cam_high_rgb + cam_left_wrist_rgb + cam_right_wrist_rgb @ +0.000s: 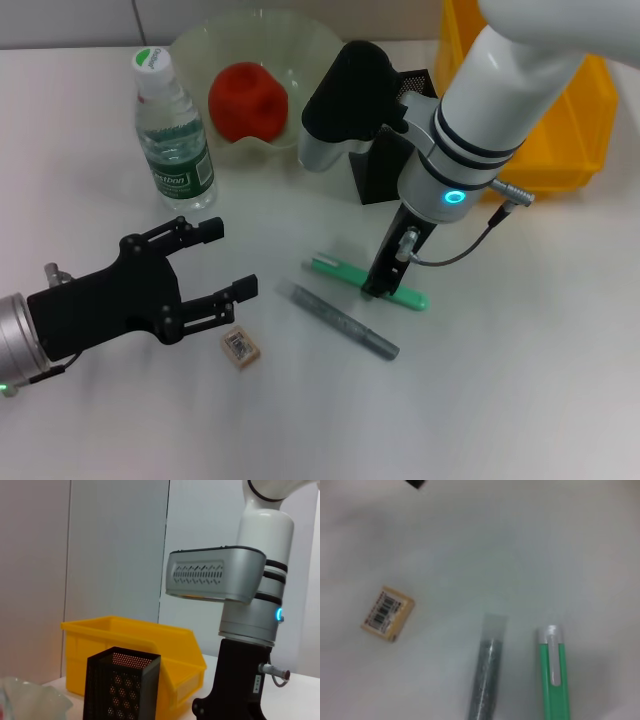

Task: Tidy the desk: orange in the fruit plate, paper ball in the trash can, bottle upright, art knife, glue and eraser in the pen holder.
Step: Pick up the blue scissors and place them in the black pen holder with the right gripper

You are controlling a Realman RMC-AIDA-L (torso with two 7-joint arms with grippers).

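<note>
Your left gripper is hanging low over the tabletop with its jaws spread wide apart. It is holding nothing. One small eraser is lying on the tabletop just beside the nearer finger, and the two are not touching.

Your right gripper is pointing straight down at the green knife. Its black tip is sitting right on the middle of the knife. You cannot tell from here how far those jaws are open, or whether they are pinching the knife.

You are looking at one green knife and one grey glue stick. They are lying side by side on the tabletop, close but apart. The right wrist view is showing the same three things: the eraser, the glue stick and the knife.

One bottle is standing upright near the back left. One orange is sitting inside the one pale fruit plate. One black mesh pen holder is standing behind your right arm, partly hidden by it. One yellow bin is sitting at the back right, just behind the pen holder. The left wrist view is showing that bin too.
</note>
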